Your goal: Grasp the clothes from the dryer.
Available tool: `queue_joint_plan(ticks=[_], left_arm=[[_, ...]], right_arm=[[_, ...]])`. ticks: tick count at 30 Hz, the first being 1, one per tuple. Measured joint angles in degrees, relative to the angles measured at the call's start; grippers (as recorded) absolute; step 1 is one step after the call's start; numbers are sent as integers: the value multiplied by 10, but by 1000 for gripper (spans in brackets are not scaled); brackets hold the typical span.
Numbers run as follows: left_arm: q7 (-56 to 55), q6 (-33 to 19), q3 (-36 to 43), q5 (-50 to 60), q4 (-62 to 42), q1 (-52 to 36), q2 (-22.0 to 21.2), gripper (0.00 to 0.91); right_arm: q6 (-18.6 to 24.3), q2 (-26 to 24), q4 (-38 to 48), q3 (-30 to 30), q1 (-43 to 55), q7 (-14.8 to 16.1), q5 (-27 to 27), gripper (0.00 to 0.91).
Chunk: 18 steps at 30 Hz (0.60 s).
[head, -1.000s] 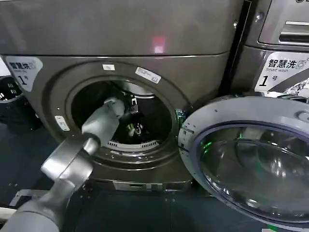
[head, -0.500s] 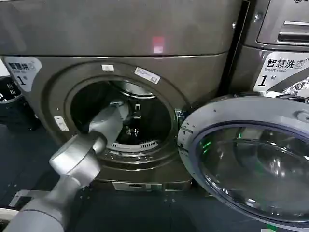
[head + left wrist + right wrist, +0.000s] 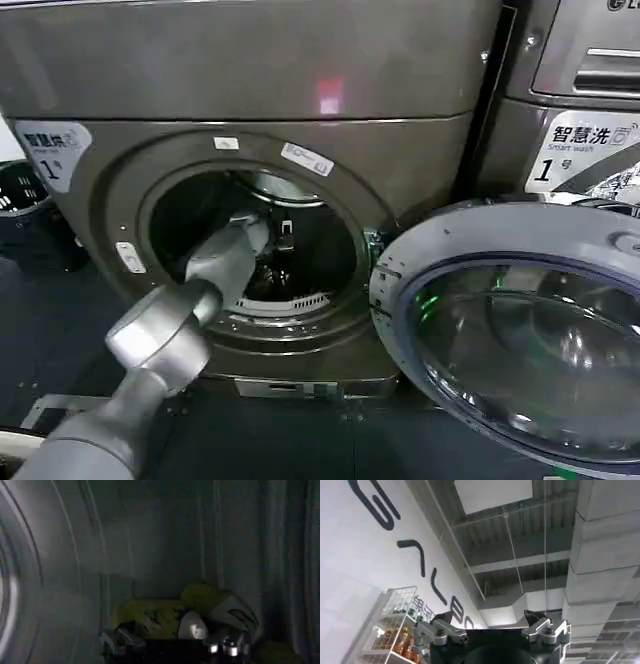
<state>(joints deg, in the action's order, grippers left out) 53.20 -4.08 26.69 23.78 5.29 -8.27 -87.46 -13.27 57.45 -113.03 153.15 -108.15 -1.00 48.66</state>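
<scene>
- Deep inside the drum of the dryer (image 3: 300, 80), the left arm (image 3: 160, 330) reaches through the round porthole, and the left pincer (image 3: 272, 262) sits low in the dark hollow beyond the rim.
- From the left wrist camera, the left pincer (image 3: 172, 642) has its two fingers spread wide and released, one fingertip (image 3: 117, 639) on either side of the bundle, not closed on it.
- Just beyond those fingertips lie the clothes (image 3: 165, 615), a small soft heap of yellow-green and white fabric with a dark patch, resting at the bottom of the drum against its ribbed back wall.
- Whether the fingertips actually touch the fabric I cannot tell; they are right at its near edge.
- Swung out to the right of the porthole, the glass door (image 3: 520, 340) stands fully open, its grey ring facing the room.
- On the dryer's front, left of the opening, a white sticker (image 3: 45, 150) carries a "1".
- Next to it on the right stands the neighbouring machine (image 3: 585, 100), with a "Smart wash" label (image 3: 585, 145).
- Away from the work, the right pincer (image 3: 492, 632) points up towards the ceiling beams, its fingers apart and holding nothing, with a wire rack of bottles (image 3: 402, 630) against a white wall beside it.
</scene>
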Motion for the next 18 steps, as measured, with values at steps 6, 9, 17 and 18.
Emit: queue_joint_plan(ticks=[6, 9, 17, 18], left_arm=[[19, -15, 2, -15, 0, -7, 3, 0], [23, -21, 2, -21, 0, -11, 3, 0], [29, -33, 2, -37, 0, -13, 5, 0], [31, -34, 1, -38, 0, -14, 5, 0]], right_arm=[[2, 1, 2, -1, 1, -1, 0, 907], [2, -1, 2, -1, 2, -1, 0, 907], [2, -3, 4, -2, 3, -1, -1, 907], [2, -4, 4, -2, 3, -2, -1, 907]])
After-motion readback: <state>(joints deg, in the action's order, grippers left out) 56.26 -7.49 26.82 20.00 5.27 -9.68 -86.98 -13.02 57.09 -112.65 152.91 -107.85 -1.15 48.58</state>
